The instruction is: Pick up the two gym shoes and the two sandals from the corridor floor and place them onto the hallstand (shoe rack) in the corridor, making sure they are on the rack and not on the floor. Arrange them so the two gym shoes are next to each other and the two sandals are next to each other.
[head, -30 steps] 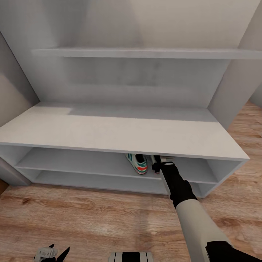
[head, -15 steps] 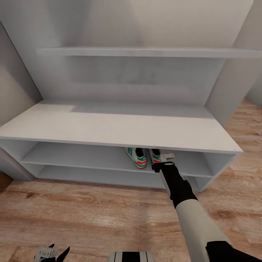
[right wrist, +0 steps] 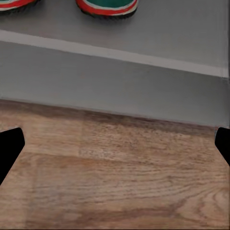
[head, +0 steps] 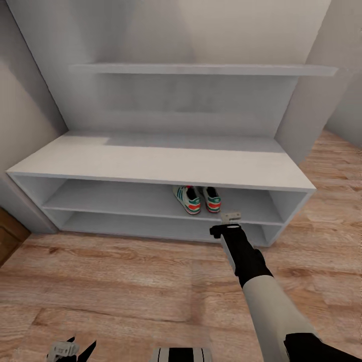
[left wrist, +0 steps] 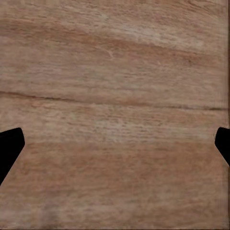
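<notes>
Both gym shoes (head: 187,199) (head: 211,198) stand side by side on the upper shelf row of the light-grey hallstand (head: 151,166), heels facing out. Their red heels (right wrist: 108,5) lie at the edge of the right wrist view, on the grey shelf (right wrist: 153,38). My right gripper (head: 231,217) (right wrist: 115,148) hangs open and empty just in front of the rack, over the corridor floor (head: 125,281). My left gripper (head: 70,348) (left wrist: 115,148) is low at my left side, open over bare planks. The sandals are out of view.
A long wall shelf (head: 201,69) runs above the rack's top. Grey wall panels stand on both sides of the rack. A brown wooden edge (head: 7,236) shows at far left. Wood floor stretches between me and the rack.
The whole view has pulled back from the rack. My right gripper has come out from under the rack's top, and the second gym shoe now stands free beside the first.
</notes>
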